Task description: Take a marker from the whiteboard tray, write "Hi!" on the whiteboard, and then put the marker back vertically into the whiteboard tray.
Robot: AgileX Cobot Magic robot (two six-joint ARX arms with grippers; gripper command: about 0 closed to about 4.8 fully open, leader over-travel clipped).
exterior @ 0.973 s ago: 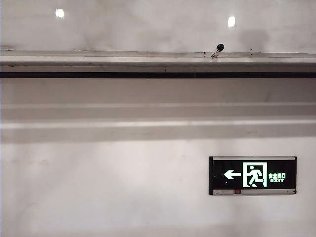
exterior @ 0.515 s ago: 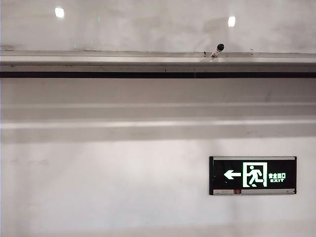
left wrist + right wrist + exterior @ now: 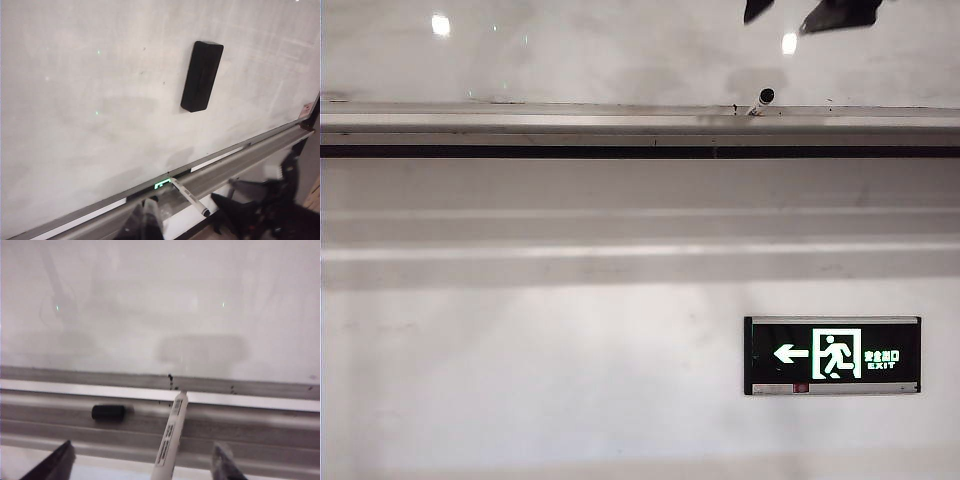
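Observation:
The marker lies across the whiteboard tray, its black end sticking out over the front lip, below the glossy whiteboard. Two dark fingers of my right gripper show at the exterior view's upper edge, just above the marker. In the right wrist view the right gripper is open, with the marker between its fingers, touching neither. In the left wrist view my left gripper is a blurred wedge over the tray, fingers together, beside the marker. The right gripper hangs just past the marker.
A black eraser sticks to the whiteboard above the tray. A small black cap-like piece lies in the tray beside the marker. A lit green exit sign hangs on the wall below.
The right gripper's dark fingers have come into the upper edge of the exterior view above the marker. The marker has not moved.

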